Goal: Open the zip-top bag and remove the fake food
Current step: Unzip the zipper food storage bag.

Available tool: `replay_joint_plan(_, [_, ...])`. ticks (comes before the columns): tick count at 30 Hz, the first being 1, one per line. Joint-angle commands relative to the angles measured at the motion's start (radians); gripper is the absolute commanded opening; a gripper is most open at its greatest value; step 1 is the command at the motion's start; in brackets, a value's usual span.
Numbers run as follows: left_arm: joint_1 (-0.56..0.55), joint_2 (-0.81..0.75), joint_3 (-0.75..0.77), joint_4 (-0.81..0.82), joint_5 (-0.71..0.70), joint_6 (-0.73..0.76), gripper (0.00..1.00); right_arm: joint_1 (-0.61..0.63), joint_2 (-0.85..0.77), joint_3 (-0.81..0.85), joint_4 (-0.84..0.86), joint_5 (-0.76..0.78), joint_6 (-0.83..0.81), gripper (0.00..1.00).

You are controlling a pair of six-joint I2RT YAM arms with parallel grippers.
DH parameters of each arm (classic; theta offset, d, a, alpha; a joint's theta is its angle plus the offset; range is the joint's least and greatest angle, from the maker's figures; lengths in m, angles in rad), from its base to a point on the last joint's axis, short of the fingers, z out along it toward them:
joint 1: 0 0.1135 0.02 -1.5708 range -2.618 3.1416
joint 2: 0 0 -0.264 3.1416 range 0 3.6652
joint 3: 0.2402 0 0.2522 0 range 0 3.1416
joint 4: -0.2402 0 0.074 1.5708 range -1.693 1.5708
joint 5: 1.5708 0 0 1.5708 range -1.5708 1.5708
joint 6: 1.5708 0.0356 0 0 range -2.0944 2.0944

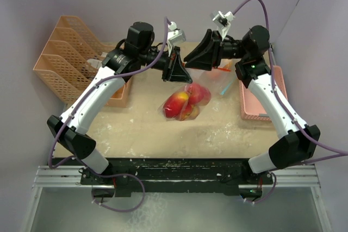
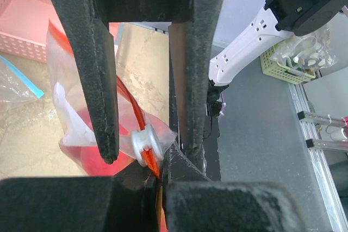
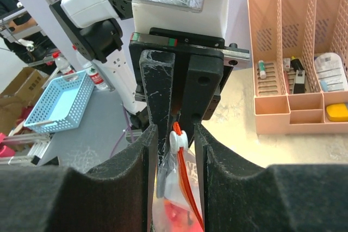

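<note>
The clear zip-top bag (image 1: 182, 101) with an orange zip track hangs over the middle of the table. It holds the fake food (image 1: 176, 103): red apples. My left gripper (image 1: 182, 77) is shut on the bag's top edge at the end of the zip, as the left wrist view (image 2: 160, 175) shows. My right gripper (image 1: 190, 61) faces it. Its fingers (image 3: 149, 150) stand on either side of the white slider (image 3: 178, 140) with a gap on both sides. The slider (image 2: 144, 145) sits close to my left gripper's pinch.
An orange file organiser (image 1: 65, 61) stands at the back left. A pink basket (image 1: 261, 104) sits at the right, with an empty blue-zip bag (image 1: 225, 82) beside it. A blue basket (image 3: 54, 101) lies off the table.
</note>
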Motion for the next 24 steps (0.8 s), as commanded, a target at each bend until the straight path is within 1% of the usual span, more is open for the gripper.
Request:
replay_joint_plan(1, [0.002, -0.053, 0.05, 0.032, 0.026, 0.022, 0.0, 0.004, -0.011, 0.002, 0.045, -0.007, 0.012, 0.34])
replay_joint_plan(3, [0.002, -0.056, 0.051, 0.031, 0.022, 0.022, 0.0, 0.004, -0.012, -0.004, 0.046, -0.007, 0.011, 0.33])
replay_joint_plan(8, [0.002, -0.06, 0.05, 0.03, 0.017, 0.024, 0.0, 0.004, -0.01, -0.007, 0.049, -0.007, 0.012, 0.18])
replay_joint_plan(11, [0.002, -0.06, 0.052, 0.033, 0.012, 0.023, 0.0, 0.004, -0.011, -0.008, 0.049, -0.008, 0.013, 0.12])
replay_joint_plan(15, [0.003, -0.06, 0.056, 0.039, 0.007, 0.02, 0.0, 0.004, -0.012, -0.014, 0.045, -0.009, 0.011, 0.01])
replay_joint_plan(16, [0.002, -0.06, 0.057, 0.039, 0.004, 0.02, 0.0, 0.004, -0.014, -0.015, 0.044, -0.009, 0.011, 0.0])
replay_joint_plan(24, [0.004, -0.083, 0.06, 0.054, -0.022, 0.015, 0.0, 0.004, -0.017, -0.032, 0.028, -0.001, 0.008, 0.0])
